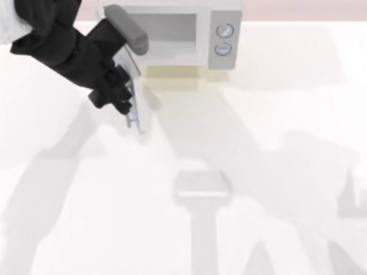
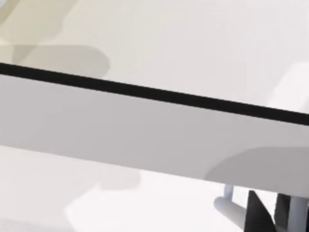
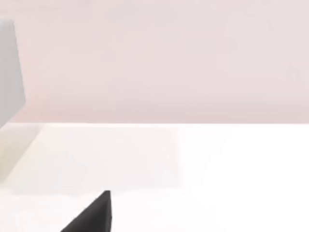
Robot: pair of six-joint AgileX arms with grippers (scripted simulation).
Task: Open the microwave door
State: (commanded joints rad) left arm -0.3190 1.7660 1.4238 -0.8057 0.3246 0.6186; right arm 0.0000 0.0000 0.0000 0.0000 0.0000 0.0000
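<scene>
The microwave [image 1: 189,34] stands at the far edge of the surface [image 1: 275,149], its pale interior exposed. The microwave door [image 1: 136,103] is swung wide open, pointing toward the near edge. The left hand [image 1: 121,94] is at the handle on the door's outer face. The right hand's state cannot be told; only a dark tip shows in its wrist view.
</scene>
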